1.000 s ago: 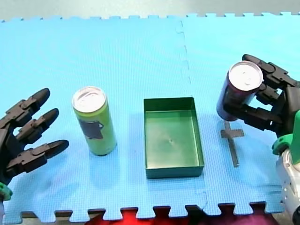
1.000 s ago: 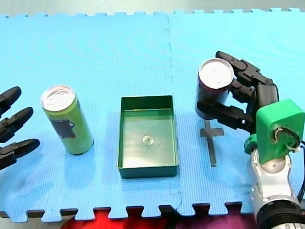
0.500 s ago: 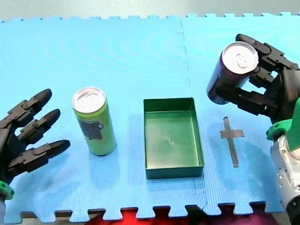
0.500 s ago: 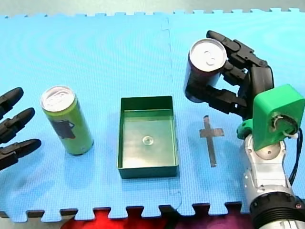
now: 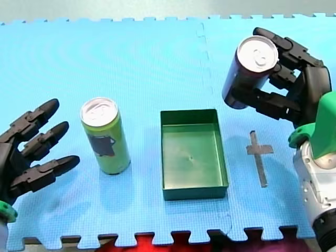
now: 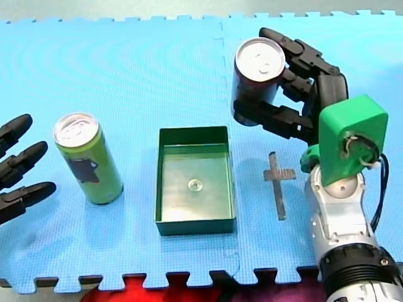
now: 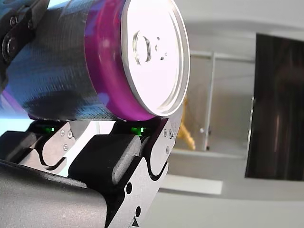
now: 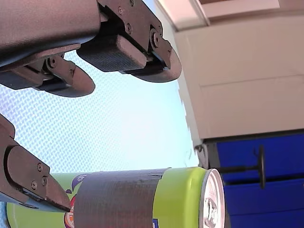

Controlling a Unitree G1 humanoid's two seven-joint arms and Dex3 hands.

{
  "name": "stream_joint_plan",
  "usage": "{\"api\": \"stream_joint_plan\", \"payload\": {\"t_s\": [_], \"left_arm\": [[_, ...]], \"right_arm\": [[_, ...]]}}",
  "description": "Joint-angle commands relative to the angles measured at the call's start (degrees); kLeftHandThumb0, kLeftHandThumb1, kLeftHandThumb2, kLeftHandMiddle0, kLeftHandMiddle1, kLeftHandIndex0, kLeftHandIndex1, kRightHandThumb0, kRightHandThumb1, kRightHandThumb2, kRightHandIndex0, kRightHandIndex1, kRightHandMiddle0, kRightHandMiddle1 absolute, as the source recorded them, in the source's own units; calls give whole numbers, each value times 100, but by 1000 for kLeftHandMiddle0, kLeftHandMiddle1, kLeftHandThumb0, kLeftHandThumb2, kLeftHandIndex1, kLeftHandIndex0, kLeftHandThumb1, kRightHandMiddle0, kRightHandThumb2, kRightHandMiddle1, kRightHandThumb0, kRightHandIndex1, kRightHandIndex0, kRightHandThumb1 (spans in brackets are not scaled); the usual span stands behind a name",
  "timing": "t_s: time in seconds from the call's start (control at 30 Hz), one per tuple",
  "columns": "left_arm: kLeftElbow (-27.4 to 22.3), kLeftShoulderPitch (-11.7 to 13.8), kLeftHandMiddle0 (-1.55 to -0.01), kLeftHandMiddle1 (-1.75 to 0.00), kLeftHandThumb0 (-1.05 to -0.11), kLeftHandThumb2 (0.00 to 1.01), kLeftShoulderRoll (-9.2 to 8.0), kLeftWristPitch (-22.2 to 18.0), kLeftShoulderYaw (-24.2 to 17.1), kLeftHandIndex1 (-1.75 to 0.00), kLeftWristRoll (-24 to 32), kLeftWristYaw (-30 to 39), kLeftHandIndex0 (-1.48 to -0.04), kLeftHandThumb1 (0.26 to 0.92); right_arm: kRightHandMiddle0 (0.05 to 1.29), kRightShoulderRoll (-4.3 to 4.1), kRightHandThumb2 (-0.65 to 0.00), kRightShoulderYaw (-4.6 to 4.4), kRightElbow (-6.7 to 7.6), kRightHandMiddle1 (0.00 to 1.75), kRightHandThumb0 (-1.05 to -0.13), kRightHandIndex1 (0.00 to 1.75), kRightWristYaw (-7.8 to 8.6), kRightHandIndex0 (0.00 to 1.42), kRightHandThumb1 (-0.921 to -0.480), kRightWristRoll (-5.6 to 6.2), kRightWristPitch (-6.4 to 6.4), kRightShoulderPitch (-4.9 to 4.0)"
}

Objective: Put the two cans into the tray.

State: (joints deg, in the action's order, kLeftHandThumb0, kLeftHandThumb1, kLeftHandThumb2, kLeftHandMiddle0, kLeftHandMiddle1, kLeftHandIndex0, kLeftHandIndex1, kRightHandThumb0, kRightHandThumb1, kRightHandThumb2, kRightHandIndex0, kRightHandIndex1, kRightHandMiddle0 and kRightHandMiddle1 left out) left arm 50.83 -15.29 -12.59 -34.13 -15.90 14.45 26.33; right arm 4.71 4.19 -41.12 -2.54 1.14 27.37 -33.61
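My right hand (image 5: pixel 273 73) is shut on a dark purple can (image 5: pixel 248 71), lifted off the mat and tilted, just right of and beyond the far right corner of the green tray (image 5: pixel 193 186). The first wrist view shows this purple can (image 7: pixel 109 61) clamped between the black fingers (image 7: pixel 118 161). A green can (image 5: pixel 105 135) stands upright on the blue mat left of the tray. My left hand (image 5: pixel 31 155) is at the left edge, a short gap from the green can, holding nothing. In the second wrist view the green can (image 8: pixel 142 199) lies just beyond the fingertips (image 8: pixel 142 61).
A grey tape cross (image 5: pixel 259 155) marks the mat right of the tray, below the lifted can. The blue foam mat (image 5: pixel 131 63) has a jigsaw seam down its middle. Its front edge (image 5: pixel 157 239) is close to me.
My right hand has raised the purple can off the tape cross and carried it up and to the left, towards the tray. The left hand and green can stay where they were.
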Motion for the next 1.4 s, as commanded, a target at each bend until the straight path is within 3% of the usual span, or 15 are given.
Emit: {"api": "stream_joint_plan", "payload": {"t_s": [0.0, 0.1, 0.27, 0.4, 0.7, 0.9, 1.07, 1.17, 1.3, 1.37], "left_arm": [[-8, -23, -572, -2, -733, 0, -2, 25, 4, -1, -4, -24, -534, 621], [-40, -22, -571, -1, -733, 0, 17, 67, -1, -1, 15, -26, -536, 620], [-70, -15, -576, -3, -733, 0, 39, 91, -6, -2, 15, -50, -540, 618], [-65, -16, -578, -3, -734, 0, 51, 83, -6, -3, 15, -58, -544, 617], [-107, 4, -580, -2, -736, 0, 57, 65, -2, -1, 1, -83, -543, 616], [-100, 11, -582, -2, -732, 0, 58, 48, -13, -1, 7, -87, -546, 616], [-126, 28, -580, -1, -724, 0, 68, 55, -15, 0, 14, -90, -545, 612], [-147, 47, -579, 0, -721, 0, 71, 66, -17, 0, 20, -88, -545, 610], [-206, 84, -578, 0, -719, 0, 77, 94, -15, 0, 31, -87, -542, 609], [-252, 109, -578, 0, -717, 0, 84, 108, -9, 0, 32, -95, -543, 608]], "right_arm": [[1223, 36, 0, -42, 188, 0, -406, 2, -60, 1354, -741, -24, -99, -27], [1223, 71, 0, -89, 321, 0, -406, 3, -40, 1356, -742, -27, -213, 42], [1225, 86, -1, -118, 394, 1, -403, 4, 100, 1362, -744, 32, -266, 138], [1229, 124, -1, -175, 410, 2, -403, 6, 79, 1369, -746, -35, -302, 147], [1236, 256, 0, -328, 610, 3, -408, 7, -96, 1380, -745, -212, -580, 134], [1238, 332, 0, -398, 628, 2, -409, 4, -122, 1381, -745, -251, -593, 219], [1228, 372, 0, -446, 526, 0, -413, 0, -113, 1375, -745, -272, -582, 292], [1224, 378, 0, -485, 520, 0, -415, 0, -190, 1372, -745, -347, -779, 274], [1214, 400, 0, -579, 656, 0, -421, 0, -319, 1368, -744, -503, -1084, 269], [1208, 415, 0, -618, 658, 0, -425, 0, -345, 1366, -744, -545, -1138, 262]]}}
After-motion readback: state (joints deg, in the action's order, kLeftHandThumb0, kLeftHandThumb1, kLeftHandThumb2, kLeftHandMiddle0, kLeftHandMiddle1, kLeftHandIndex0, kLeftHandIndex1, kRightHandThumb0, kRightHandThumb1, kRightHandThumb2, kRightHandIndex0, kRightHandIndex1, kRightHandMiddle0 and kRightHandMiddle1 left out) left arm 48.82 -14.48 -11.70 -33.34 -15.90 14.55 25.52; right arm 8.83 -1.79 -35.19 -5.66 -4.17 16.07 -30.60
